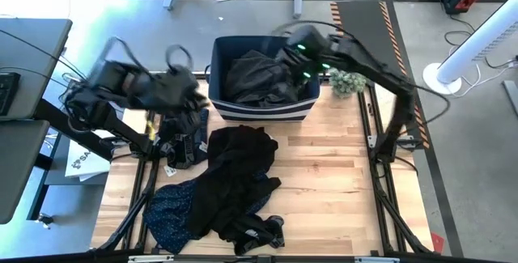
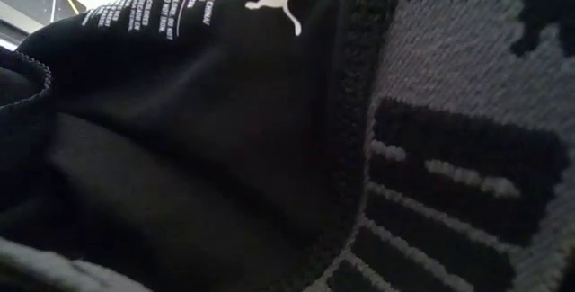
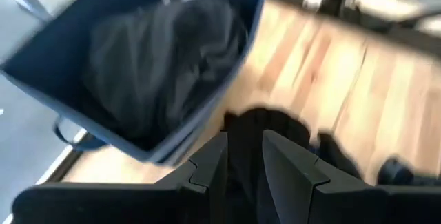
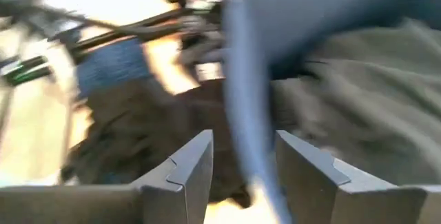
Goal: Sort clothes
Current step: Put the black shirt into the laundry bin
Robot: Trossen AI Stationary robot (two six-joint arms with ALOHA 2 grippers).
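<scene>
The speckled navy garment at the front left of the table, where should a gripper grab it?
Judging by its pose, take the speckled navy garment at its exposed left edge, coming straight down. Its right side lies under the black clothes pile, so a pinch there would likely drag both.

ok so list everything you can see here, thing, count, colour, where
navy bin: one, navy with a white stripe, at the table's far edge, middle
dark garment in the bin: one bundle, dark grey-black, inside the bin
black garment pile: one heap, count unclear, black, table centre near the front
speckled garment: one, dark navy with light speckles, front left, partly under the black pile
dark cloth by the left arm: one, black with light marks, left of the bin
green tuft: one, pale green, right of the bin
table: one, light wood
left claw: dark, open, above black cloth beside the bin
right claw: dark, open, at the bin's rim
</scene>
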